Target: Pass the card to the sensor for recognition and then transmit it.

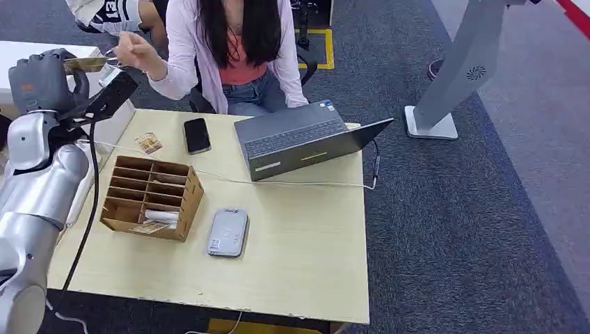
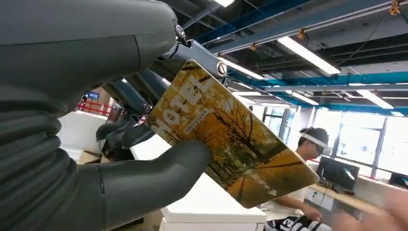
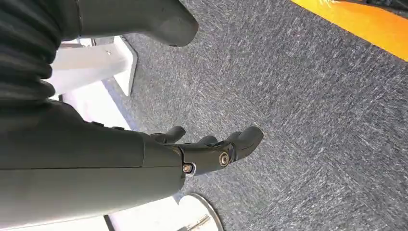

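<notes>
While my left hand (image 2: 96,144) pinches the card (image 2: 226,139) raised off the table's (image 1: 306,236) far-left corner, a person's hand (image 1: 136,50) reaches near it; my right hand (image 3: 202,149) hangs empty, fingers apart.

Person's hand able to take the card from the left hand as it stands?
Probably yes. The left hand holds the card raised, most of it sticking out free, and the person's hand is right beside it, nothing between.
</notes>
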Robot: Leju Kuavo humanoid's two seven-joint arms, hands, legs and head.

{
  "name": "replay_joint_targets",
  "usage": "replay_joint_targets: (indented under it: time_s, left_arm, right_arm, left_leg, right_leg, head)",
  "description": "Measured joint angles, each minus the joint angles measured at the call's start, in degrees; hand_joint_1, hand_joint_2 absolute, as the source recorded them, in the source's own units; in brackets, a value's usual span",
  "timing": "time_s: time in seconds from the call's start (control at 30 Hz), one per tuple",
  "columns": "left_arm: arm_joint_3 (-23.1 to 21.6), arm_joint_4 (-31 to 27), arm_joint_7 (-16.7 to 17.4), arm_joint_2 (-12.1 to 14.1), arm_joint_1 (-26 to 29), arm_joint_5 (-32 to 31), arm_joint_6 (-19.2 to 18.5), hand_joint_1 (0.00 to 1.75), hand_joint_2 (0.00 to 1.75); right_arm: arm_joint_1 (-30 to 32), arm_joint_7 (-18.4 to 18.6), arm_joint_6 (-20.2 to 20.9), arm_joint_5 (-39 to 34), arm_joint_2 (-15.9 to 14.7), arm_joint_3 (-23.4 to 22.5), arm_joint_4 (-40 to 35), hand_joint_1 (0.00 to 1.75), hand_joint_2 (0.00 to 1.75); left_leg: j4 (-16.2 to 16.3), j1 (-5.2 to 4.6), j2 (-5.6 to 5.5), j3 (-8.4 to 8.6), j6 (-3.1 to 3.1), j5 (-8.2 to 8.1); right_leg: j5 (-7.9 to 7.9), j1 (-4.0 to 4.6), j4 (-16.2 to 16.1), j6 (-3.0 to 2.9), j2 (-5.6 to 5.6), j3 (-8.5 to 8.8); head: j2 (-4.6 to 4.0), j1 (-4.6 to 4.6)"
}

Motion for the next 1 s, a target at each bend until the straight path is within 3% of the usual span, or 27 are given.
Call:
replay_joint_targets:
  time_s: [0.27,0.4,0.7,1.0]
  left_arm:
    - [0.0,-2.5,-4.2,-0.5,4.9,1.6,1.9,1.75,1.75]
    - [-0.9,-10.0,-5.8,-1.9,11.5,2.1,1.9,1.75,1.75]
    - [-8.8,-29.1,-4.6,-5.0,27.5,2.4,0.9,1.75,1.75]
    - [-12.3,-34.9,-4.6,-5.2,31.7,3.0,0.0,1.75,1.75]
  right_arm:
    - [0.0,0.0,-0.1,-0.5,0.1,0.0,0.0,0.0,1.75]
    - [0.0,0.0,-0.4,-1.3,0.1,-0.2,0.0,0.0,1.75]
    - [0.0,0.1,-1.3,-2.6,0.1,-1.8,0.0,0.0,1.75]
    - [0.0,0.2,-1.4,-2.8,0.1,-2.7,0.0,0.0,1.75]
  left_leg:
    - [0.0,0.0,0.0,0.0,0.0,0.0]
    - [0.0,-0.02,-0.01,0.0,0.01,-0.01]
    - [0.0,-0.06,-0.01,-0.03,0.06,-0.05]
    - [0.0,-0.04,-0.01,-0.01,0.03,-0.03]
  right_leg:
    - [0.0,0.0,0.0,0.0,0.0,0.0]
    - [-0.01,-0.02,0.0,0.0,-0.02,0.0]
    - [-0.01,-0.03,-0.1,0.01,-0.01,0.0]
    - [-0.01,0.0,-0.1,0.01,-0.02,0.0]
  head:
    - [0.0,0.0]
    - [0.0,0.0]
    - [0.0,0.04]
    - [0.0,0.02]
